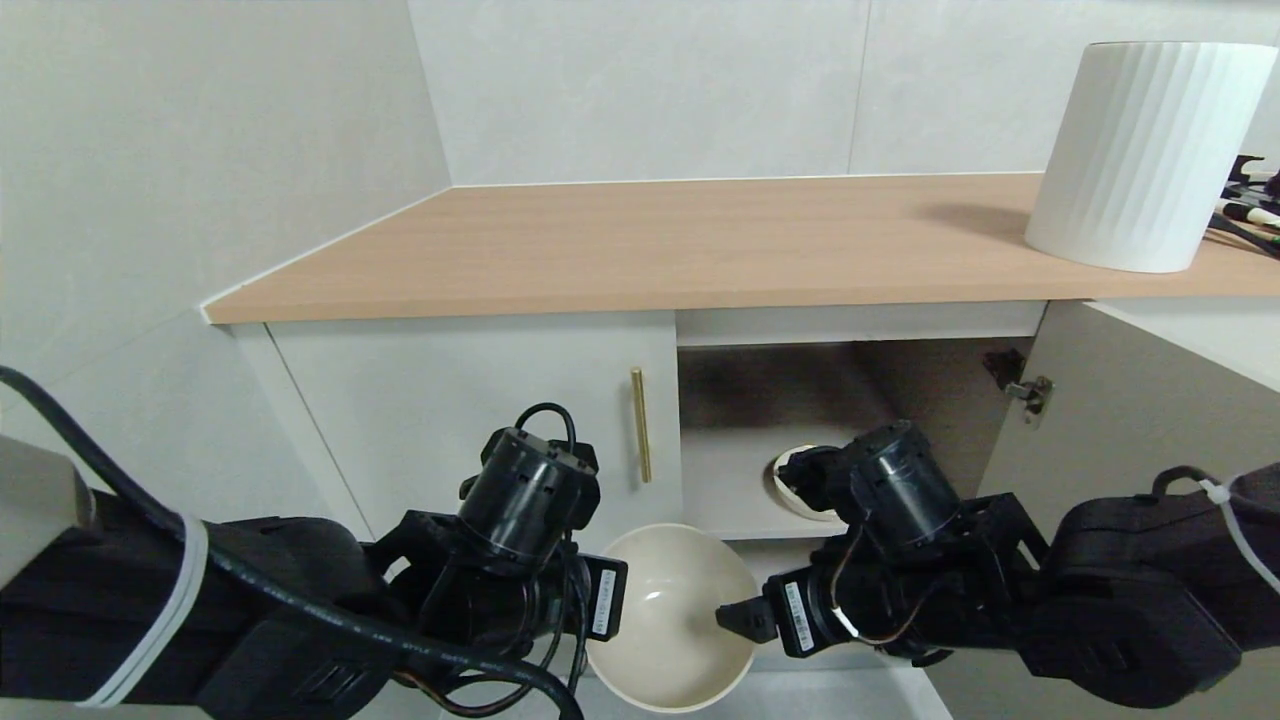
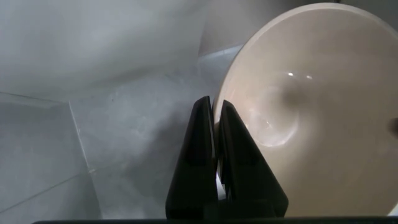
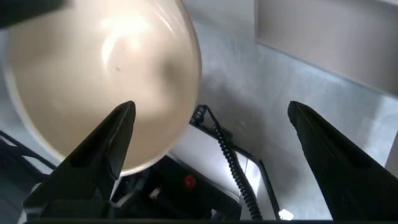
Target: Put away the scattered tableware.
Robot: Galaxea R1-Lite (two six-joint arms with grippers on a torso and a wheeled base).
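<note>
The cream bowl [image 1: 668,620] hangs before the open cabinet [image 1: 730,470], its thin rim pinched by my left claw [image 2: 216,121], jaws nearly closed. It looks stiff, glazed, slippery and breakable, so I judge the rim the best hold. My right claw [image 3: 210,109] gapes empty beside it.

Mostly hidden behind the right arm [image 1: 900,490], inside the open white cupboard [image 1: 730,480]: a pale round dish [image 1: 783,492]. Cropped at the frame edge: small dark items [image 1: 1250,210], unidentifiable.
</note>
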